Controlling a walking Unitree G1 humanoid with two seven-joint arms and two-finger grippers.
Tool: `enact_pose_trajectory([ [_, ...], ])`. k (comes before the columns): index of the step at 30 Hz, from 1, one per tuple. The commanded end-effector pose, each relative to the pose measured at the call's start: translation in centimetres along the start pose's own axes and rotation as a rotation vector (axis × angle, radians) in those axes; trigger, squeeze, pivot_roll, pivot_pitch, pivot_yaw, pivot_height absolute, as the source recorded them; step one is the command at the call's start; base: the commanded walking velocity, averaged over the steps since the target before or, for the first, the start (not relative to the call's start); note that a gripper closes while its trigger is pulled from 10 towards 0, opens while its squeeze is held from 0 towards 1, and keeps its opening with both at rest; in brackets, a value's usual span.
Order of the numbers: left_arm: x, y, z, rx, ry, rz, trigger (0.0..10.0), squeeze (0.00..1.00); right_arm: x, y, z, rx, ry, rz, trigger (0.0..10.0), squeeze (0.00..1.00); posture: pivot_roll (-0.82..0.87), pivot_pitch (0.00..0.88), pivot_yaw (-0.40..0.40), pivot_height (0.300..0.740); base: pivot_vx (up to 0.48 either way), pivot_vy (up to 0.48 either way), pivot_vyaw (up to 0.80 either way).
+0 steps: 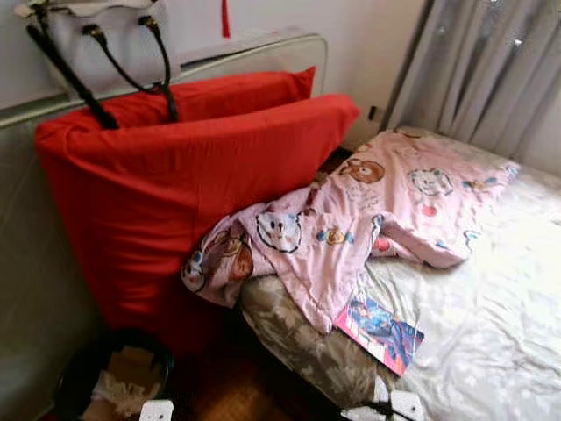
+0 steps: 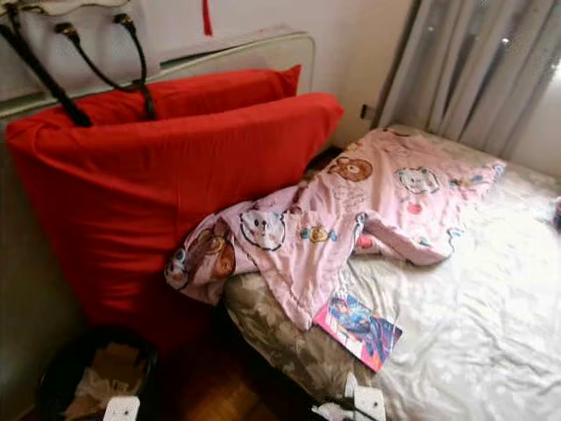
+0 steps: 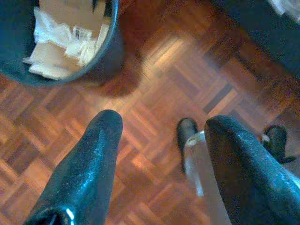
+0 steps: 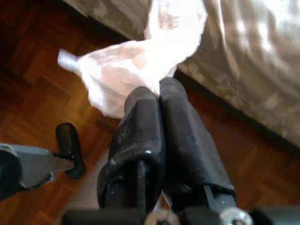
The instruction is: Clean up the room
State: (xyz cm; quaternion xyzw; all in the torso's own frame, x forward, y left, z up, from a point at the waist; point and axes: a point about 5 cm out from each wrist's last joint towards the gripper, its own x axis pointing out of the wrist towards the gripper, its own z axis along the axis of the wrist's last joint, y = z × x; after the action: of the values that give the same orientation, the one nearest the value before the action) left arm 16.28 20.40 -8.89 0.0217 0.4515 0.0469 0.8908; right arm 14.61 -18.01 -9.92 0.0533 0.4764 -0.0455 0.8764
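Observation:
My right gripper [image 4: 158, 91] is shut on a crumpled piece of thin white plastic [image 4: 136, 65], held low over the parquet beside the bed's edge [image 4: 243, 70]. My left gripper [image 3: 161, 122] hangs open over the wooden floor with nothing between its fingers. A dark round waste bin [image 3: 112, 51] stands on the floor close to the left gripper, with white paper and cardboard scraps [image 3: 65, 37] in it. In the left eye view the same bin [image 1: 74, 373] sits at the lower left, below the red cushions.
A bed [image 1: 491, 324] with a pale sheet fills the right side. A pink cartoon blanket [image 1: 368, 210] lies bunched across its corner, with a colourful booklet [image 1: 379, 329] beside it. Two big red cushions [image 1: 175, 184] lean against the wall, a pale handbag [image 1: 105, 44] on top. Grey curtains [image 1: 491, 61] hang behind.

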Motion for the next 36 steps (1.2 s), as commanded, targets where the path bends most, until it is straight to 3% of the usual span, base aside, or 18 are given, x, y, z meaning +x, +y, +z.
enact_pose_trajectory([
  [1,-0.25,0.64,-1.01,0.008,0.039,0.011,10.0,0.00,0.14,0.60,0.37,-0.005,-0.007,0.014,10.0,0.00,0.01,0.000,-0.039,0.740,0.000,0.431,0.00],
  [31,-0.11,1.04,-0.34,-0.002,0.022,0.022,10.0,0.00,0.28,0.98,0.98,-0.022,-0.022,0.024,10.0,0.00,0.02,0.000,-0.038,0.740,0.000,0.423,0.00],
  [36,-0.10,1.07,-0.27,-0.001,0.018,0.022,10.0,0.00,0.30,1.04,1.06,-0.034,-0.023,0.030,10.0,0.00,0.03,0.000,-0.040,0.740,0.000,0.070,0.00],
])
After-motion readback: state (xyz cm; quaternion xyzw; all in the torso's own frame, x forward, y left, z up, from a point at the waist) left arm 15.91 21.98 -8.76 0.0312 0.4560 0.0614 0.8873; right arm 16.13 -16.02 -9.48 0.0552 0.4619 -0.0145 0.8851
